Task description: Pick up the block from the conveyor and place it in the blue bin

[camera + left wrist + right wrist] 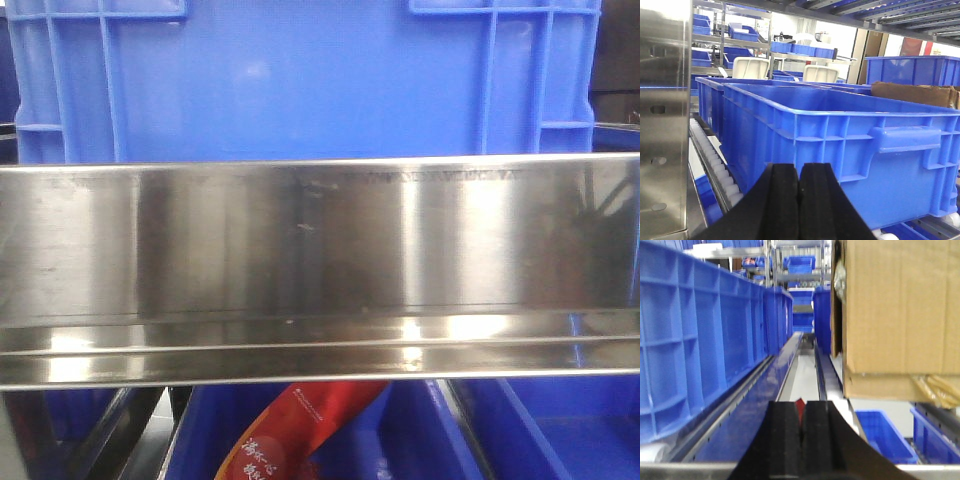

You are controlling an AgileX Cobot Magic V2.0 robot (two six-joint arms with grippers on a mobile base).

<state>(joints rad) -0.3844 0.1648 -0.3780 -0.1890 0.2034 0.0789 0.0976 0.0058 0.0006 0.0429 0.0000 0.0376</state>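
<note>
The conveyor and the block are out of view. A large blue bin [850, 135] stands on a roller shelf right in front of my left gripper [799, 167], whose black pads are pressed together with nothing between them. My right gripper [800, 405] is also shut, pointing along a gap between a row of blue bins [690, 340] and a cardboard box [900, 305]. A small red sliver [799, 405] shows at the notch between its tips; I cannot tell whether it is held or lies beyond. The front view shows another blue bin [300, 70] behind a steel shelf rail [320, 260].
A red printed packet [290, 430] lies in a blue bin below the rail. A steel upright [665, 125] and a white roller track [715, 165] lie left of the left gripper. A cardboard piece [915, 92] sits behind the bin. Smaller blue bins [880, 432] sit low right.
</note>
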